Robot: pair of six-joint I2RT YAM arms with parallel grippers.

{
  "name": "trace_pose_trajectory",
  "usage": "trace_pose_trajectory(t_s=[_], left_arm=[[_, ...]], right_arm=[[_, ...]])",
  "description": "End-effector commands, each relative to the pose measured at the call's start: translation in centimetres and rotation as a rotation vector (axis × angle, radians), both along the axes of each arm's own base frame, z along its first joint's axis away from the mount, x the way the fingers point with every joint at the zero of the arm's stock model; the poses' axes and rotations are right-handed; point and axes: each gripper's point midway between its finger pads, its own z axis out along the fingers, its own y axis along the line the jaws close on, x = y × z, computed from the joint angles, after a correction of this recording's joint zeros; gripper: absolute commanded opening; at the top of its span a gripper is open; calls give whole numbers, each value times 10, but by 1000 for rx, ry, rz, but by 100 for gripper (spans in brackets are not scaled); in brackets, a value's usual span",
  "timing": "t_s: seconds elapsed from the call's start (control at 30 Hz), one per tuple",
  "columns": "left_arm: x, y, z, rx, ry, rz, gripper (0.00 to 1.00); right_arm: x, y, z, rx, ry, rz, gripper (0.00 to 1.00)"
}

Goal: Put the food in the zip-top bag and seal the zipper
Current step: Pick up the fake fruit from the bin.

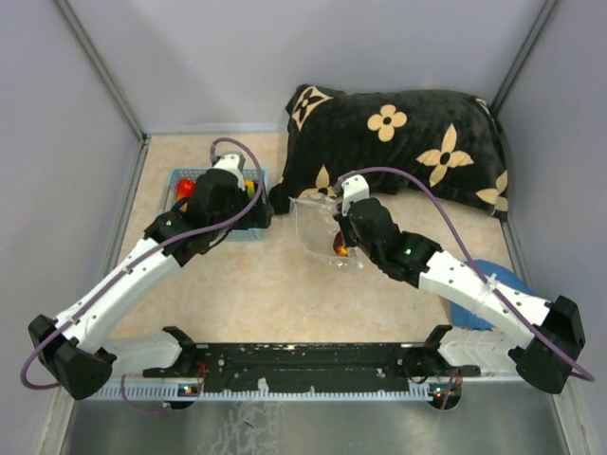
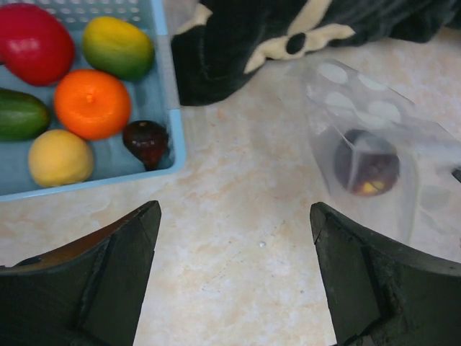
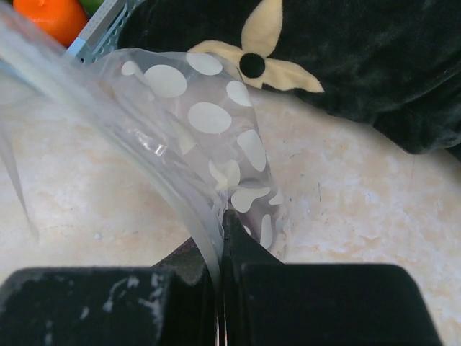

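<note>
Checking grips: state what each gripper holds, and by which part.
The right gripper is shut on the zip-top bag, pinching its edge. The left gripper is open, holding nothing.

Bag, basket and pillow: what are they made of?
Bag: probably thin clear plastic film; shiny, crinkled, see-through, printed with white dots. Basket: looks like hard light-blue plastic, smooth, with holes in its wall. Pillow: soft dark fabric, fuzzy-looking, with cream flowers.

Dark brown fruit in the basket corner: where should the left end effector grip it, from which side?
Grip the dark brown fruit across its round middle, coming straight down with the left end effector. The blue basket's corner walls flank two sides and the orange crowds another, so side approaches look blocked; one finger probably fits the gap toward the yellow fruit.
</note>
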Motion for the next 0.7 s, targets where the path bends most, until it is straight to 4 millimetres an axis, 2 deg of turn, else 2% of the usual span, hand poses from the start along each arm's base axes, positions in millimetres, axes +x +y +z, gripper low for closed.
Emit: trace_pose_trajectory(t_s=[0.0, 0.1, 0.27, 0.5, 0.67], left_arm=[[11, 29, -6, 36, 39, 46, 91], [24, 49, -14, 77, 70, 86, 93], [48, 74, -38, 142, 158, 152, 96], [85, 99, -77, 169, 286, 271, 97], [107, 102, -102, 122, 341, 296, 97]], right_arm=[[9, 1, 14, 40, -52, -28, 0], [8, 2, 14, 47, -55, -22, 0], [8, 3, 13, 51, -54, -16, 0], [6, 3, 11, 55, -60, -6, 0], [5, 1, 10, 41, -64, 2, 0]])
